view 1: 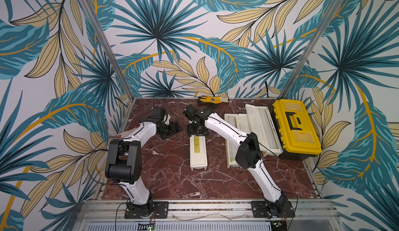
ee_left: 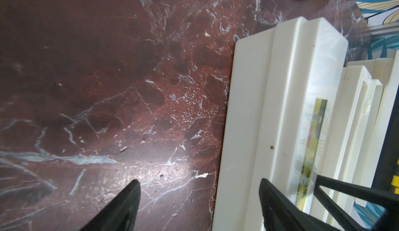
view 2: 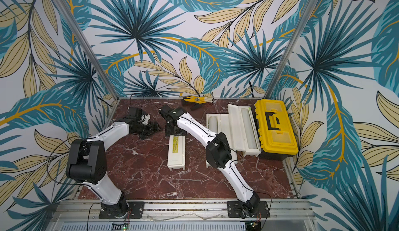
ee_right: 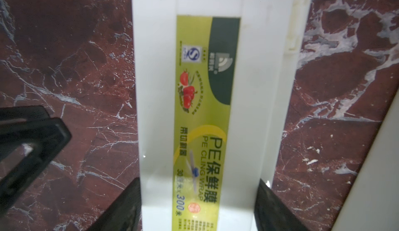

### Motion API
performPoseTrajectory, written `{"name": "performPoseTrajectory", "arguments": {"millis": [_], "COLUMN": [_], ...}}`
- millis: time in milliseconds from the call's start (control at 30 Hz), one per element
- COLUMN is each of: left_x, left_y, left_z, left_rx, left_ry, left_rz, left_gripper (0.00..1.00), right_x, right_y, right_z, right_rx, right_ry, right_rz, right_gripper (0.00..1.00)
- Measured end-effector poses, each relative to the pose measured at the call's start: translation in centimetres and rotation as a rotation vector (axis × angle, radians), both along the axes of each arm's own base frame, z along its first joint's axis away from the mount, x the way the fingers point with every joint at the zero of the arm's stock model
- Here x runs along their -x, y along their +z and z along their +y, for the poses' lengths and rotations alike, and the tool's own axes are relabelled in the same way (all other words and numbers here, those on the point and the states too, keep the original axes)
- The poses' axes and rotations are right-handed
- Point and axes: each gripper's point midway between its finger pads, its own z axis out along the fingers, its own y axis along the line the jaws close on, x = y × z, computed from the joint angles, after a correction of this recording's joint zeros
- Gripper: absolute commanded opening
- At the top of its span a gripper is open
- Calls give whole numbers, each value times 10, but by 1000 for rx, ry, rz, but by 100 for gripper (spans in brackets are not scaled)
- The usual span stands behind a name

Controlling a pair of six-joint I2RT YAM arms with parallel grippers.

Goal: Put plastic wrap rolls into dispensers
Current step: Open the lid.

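A closed cream dispenser [view 1: 198,152] with a yellow label [ee_right: 205,115] lies mid-table. My right gripper [view 1: 197,130] straddles its far end, and in the right wrist view both fingers press against its sides [ee_right: 198,197]. My left gripper [view 1: 171,129] hangs open just left of that end; its jaws [ee_left: 198,189] are spread over bare marble and the dispenser's edge [ee_left: 244,111]. Two open dispensers [view 1: 244,122] [view 1: 253,119] lie to the right. Each holds a translucent plastic wrap roll [view 1: 231,121] [view 1: 267,130]. The right arm hides part of the nearer one.
A yellow-black toolbox [view 1: 295,128] stands at the right edge against the outer open dispenser. A yellow glove [view 1: 212,100] lies at the back wall. The red marble table [view 1: 172,176] carries the two arm bases along its front rail.
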Motion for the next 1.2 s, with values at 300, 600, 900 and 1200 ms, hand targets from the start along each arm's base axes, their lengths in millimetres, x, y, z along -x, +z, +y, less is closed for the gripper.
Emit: {"name": "performPoseTrajectory", "arguments": {"millis": [300, 600, 900, 1200], "left_x": [12, 10, 13, 17], "left_y": [-23, -16, -6, 1], "left_z": [-21, -28, -39, -43], "left_rx": [20, 28, 48, 46], "left_ry": [-62, -80, -105, -99], "left_rz": [76, 67, 53, 56], "left_gripper": [85, 84, 83, 82], "right_x": [2, 2, 2, 2], "right_y": [8, 11, 13, 17], "right_z": [6, 5, 6, -3], "right_rx": [-127, -221, -272, -284], "right_ry": [49, 67, 83, 100], "right_rz": [36, 63, 87, 92], "right_gripper": [56, 56, 57, 99]}}
